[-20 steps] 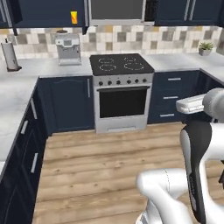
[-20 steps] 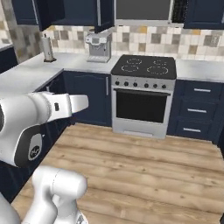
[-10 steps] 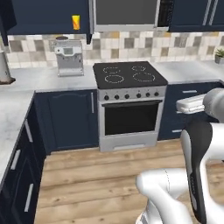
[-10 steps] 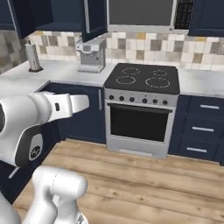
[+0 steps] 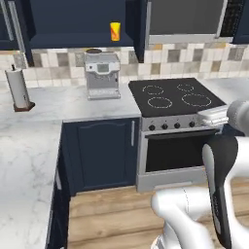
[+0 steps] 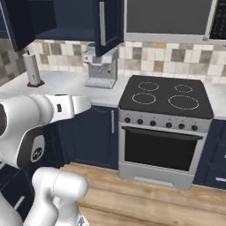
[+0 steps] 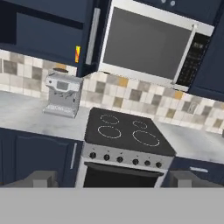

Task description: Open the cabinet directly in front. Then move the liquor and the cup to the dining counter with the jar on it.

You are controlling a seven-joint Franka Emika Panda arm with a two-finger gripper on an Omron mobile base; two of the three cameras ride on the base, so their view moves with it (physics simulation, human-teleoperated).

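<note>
i see the cabinet (image 5: 73,22) standing open above the worktop, its right door (image 6: 108,24) swung out edge-on toward me. the cup (image 5: 115,31) sits upright on the lower shelf, at its right end, just beside that door; in the hand view it shows as a sliver (image 7: 77,54) behind the door edge. below it a silver coffee machine (image 5: 102,75) stands on the marble worktop (image 5: 48,104), with a paper towel holder (image 5: 18,88) well to its left. a black-topped stove (image 5: 177,99) is right of the machine, under a microwave (image 7: 148,46). the gripper (image 7: 113,179) holds nothing, fingers (image 7: 43,178) spread wide.
</note>
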